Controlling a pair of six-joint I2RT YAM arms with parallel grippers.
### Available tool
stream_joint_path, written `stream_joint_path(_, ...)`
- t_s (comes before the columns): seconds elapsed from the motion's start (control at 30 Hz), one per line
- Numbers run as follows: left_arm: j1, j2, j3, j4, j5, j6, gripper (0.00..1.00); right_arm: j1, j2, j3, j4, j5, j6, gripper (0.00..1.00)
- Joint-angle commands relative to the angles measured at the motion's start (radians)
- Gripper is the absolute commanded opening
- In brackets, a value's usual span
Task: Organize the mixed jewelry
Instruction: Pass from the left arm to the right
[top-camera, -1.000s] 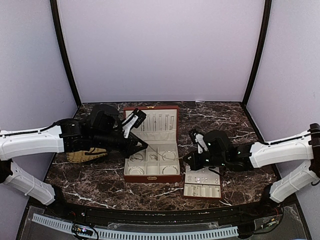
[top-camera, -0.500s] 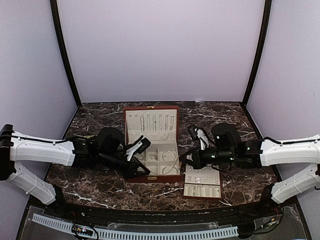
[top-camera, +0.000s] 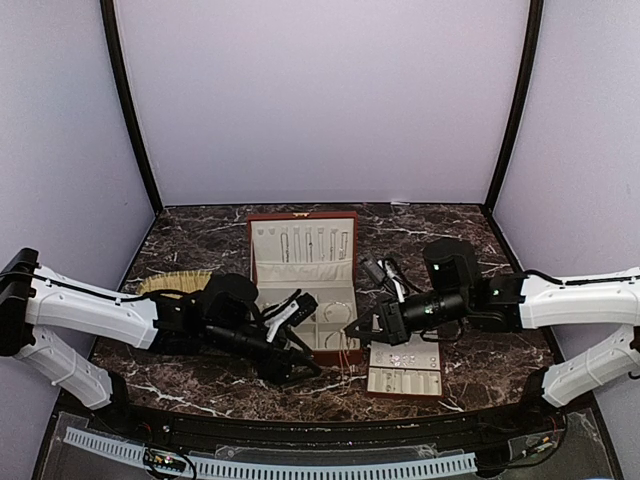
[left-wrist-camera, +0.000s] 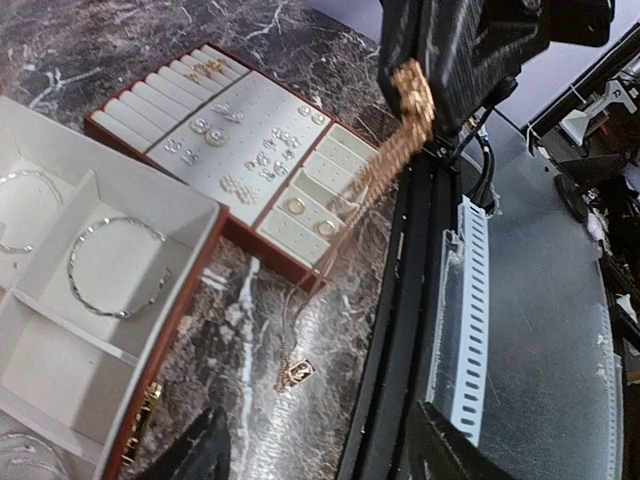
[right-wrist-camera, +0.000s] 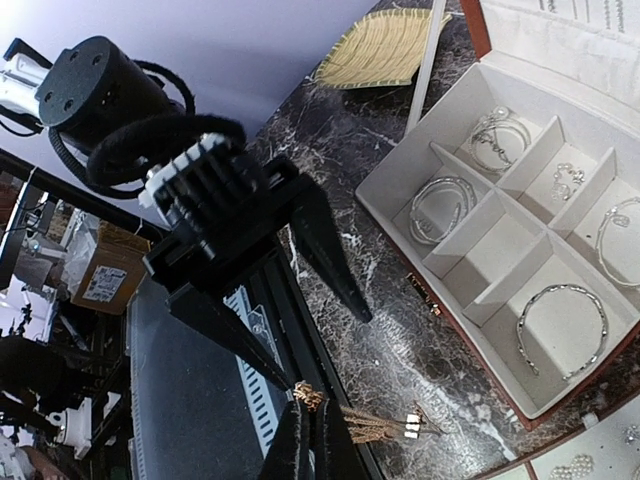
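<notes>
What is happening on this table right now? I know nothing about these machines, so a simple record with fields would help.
Left claw: open, nothing in it
Right claw: shut on a gold chain
Chain: hangs down, pendant lying on the marble table
Red-brown box: lid open, a bangle in one compartment
Cream tray: beside the box, small studs on it
</notes>
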Motion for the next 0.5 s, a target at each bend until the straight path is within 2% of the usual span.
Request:
stream_joint_path(0.0, 0.000, -0.021, -0.005, 0.119, -0.071, 0.017, 0.65, 0.008, 0.033, -0.022, 0.083, -0.073, 0.025, 0.00)
stream_joint_path(0.1, 0.000, 0.007, 0.008, 0.199, -0.049, 0.004, 0.62, 0.011, 0.050, -0.019, 0.089, -0.084, 0.023, 0.00)
stream_joint_path(0.3, 0.000, 0.077, 0.043, 0.280, -0.023, -0.019, 0.34, 0.012, 0.056, -0.012, 0.087, -0.091, 0.021, 0.00)
stream_joint_path(0.47, 0.000, 0.112, 0.064, 0.298, -0.003, -0.024, 0.25, 0.012, 0.056, -0.011, 0.087, -0.092, 0.022, 0.00)
